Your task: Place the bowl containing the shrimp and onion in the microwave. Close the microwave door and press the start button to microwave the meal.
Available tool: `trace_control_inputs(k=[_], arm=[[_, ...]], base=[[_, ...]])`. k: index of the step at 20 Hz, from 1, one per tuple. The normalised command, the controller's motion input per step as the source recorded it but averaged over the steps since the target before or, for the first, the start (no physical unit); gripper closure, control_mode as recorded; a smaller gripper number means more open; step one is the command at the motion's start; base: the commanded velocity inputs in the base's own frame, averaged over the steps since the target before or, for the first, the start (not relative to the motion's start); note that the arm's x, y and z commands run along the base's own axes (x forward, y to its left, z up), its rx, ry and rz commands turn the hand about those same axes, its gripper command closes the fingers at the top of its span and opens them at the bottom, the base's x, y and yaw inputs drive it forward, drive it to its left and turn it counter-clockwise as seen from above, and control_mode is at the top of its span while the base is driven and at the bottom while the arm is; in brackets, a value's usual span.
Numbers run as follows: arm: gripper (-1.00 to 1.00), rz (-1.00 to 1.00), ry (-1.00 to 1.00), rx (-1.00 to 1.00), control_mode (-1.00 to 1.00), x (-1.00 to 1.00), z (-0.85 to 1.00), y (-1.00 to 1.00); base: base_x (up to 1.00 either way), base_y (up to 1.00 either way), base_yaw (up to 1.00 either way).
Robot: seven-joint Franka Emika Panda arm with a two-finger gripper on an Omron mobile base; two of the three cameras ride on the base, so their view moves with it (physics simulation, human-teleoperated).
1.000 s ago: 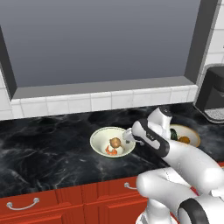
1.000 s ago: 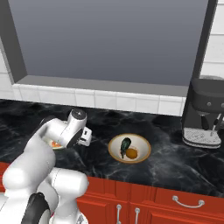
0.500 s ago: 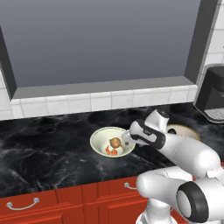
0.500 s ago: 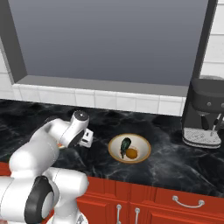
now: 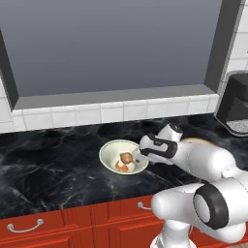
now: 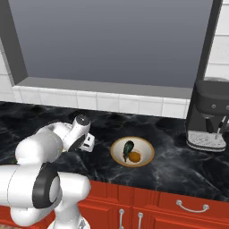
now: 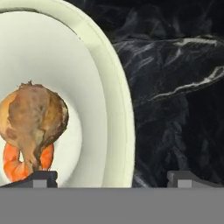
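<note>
The cream-white bowl (image 5: 110,154) with a pale green rim sits on the black marble counter. It holds the tan-brown onion (image 5: 126,157) and the pink-orange shrimp (image 5: 121,167). My gripper (image 5: 139,158) is low at the bowl's right edge. In the hand view the gripper (image 7: 113,179) is open, its two fingertips (image 7: 42,178) standing on either side of the bowl's rim (image 7: 119,109). One tip is inside near the onion (image 7: 35,118) and shrimp (image 7: 16,165), the other outside over the counter. The microwave and its door are out of view.
A tan-rimmed bowl (image 6: 145,154) with dark and orange food lies to the right of the arm. A dark coffee machine (image 6: 208,116) stands at the counter's far right. A tiled ledge and a large grey window recess (image 5: 111,43) run behind. Red drawers (image 5: 29,227) are below.
The hand has moved left, toward the bowl's right rim, and now straddles it. The jaws stayed open and the bowl has shifted slightly left.
</note>
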Motion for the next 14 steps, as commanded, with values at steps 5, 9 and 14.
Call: trace_control_inputs(k=[5, 9, 14], arm=[[-1.00, 0.00, 0.00, 0.00, -1.00, 0.01, -0.20, 0.07], [1.00, 0.00, 0.00, 0.00, -1.00, 0.00, -0.02, 0.03], [1.00, 0.00, 0.00, 0.00, -1.00, 0.00, 0.00, 0.00]], base=[[0.00, 0.00, 0.00], [0.00, 0.00, 0.00], [0.00, 0.00, 0.00]])
